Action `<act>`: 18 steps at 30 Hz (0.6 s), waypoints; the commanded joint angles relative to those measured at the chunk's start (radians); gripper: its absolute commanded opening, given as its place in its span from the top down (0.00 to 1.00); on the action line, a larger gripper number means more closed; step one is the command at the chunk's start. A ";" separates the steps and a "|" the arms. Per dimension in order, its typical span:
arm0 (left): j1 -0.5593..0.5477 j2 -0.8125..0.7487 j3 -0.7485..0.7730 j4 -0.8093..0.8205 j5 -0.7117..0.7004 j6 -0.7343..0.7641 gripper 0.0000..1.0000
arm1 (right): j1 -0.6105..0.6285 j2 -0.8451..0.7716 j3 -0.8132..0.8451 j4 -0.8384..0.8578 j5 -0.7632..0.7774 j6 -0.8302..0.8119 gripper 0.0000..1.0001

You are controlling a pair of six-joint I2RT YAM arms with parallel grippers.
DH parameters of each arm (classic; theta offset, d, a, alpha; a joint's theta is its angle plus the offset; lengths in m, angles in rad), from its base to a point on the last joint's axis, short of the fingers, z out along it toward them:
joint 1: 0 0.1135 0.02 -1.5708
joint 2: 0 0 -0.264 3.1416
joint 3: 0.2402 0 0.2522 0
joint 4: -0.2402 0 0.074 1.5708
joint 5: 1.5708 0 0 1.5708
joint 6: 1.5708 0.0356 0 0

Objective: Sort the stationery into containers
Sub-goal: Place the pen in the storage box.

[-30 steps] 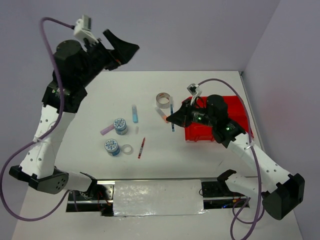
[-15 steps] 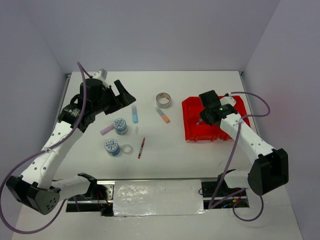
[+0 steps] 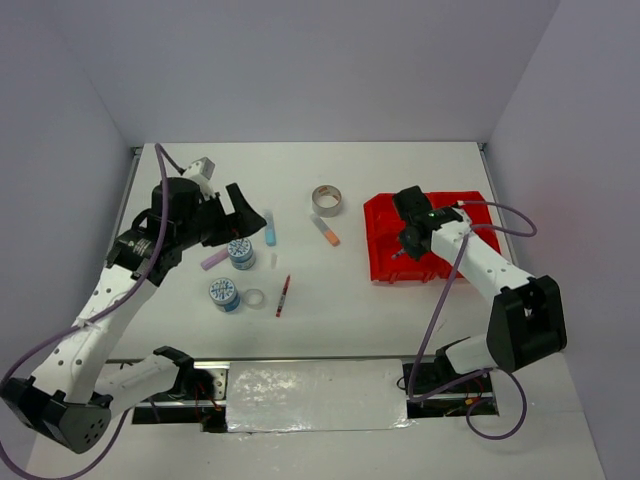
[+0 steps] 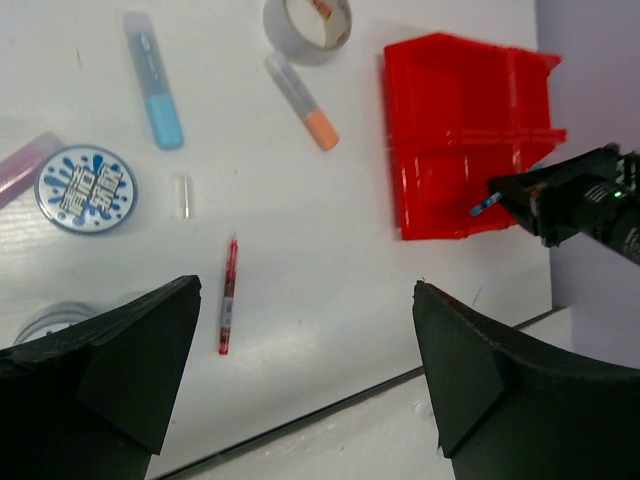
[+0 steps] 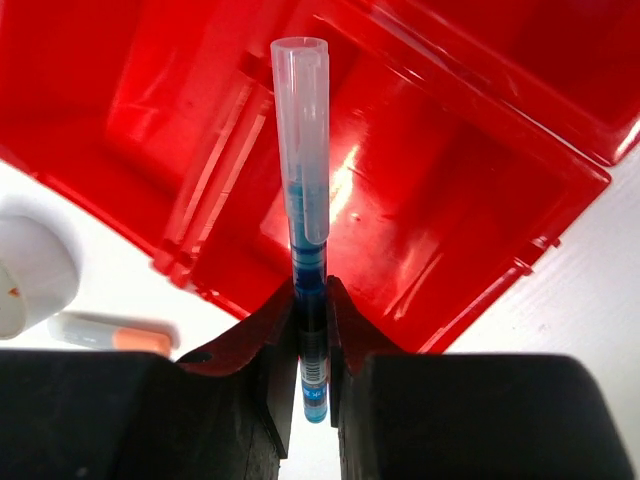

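My right claw [image 5: 310,330] pinches the blue pen [image 5: 303,170] over the red bin tray [image 5: 450,150]; the sorting has barely begun.

Its jaws are narrow, clamped on the pen's lower barrel, and the clear cap points out over a compartment by the tray's near edge. No compartment I can see holds anything, so I judge that nothing is sorted yet. The tray sits by the table's right edge. Left of it on the open table lie the grey tape roll [image 3: 326,199], orange marker [image 3: 326,232], light-blue marker [image 3: 270,228], lilac marker [image 3: 213,260], two patterned tape rolls [image 3: 240,250], clear tape ring [image 3: 255,298] and red pen [image 3: 283,295]. My left claw [image 3: 240,205] hangs wide and empty above that group.
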 commanded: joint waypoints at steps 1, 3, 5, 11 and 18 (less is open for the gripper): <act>0.003 0.007 -0.035 -0.008 0.054 0.052 0.01 | -0.005 0.001 -0.035 0.014 -0.006 0.041 0.78; 0.003 0.010 -0.058 -0.017 0.065 0.072 0.01 | -0.007 0.014 -0.035 0.034 -0.017 0.021 0.77; 0.003 0.010 -0.079 -0.028 0.078 0.090 0.01 | -0.008 0.040 -0.024 0.039 -0.029 0.007 0.77; 0.000 0.001 -0.113 -0.026 0.137 0.142 0.01 | -0.008 0.048 -0.007 0.063 -0.079 -0.043 0.59; -0.018 0.016 -0.137 -0.046 0.163 0.196 0.01 | -0.005 -0.024 0.074 0.045 -0.096 -0.086 0.34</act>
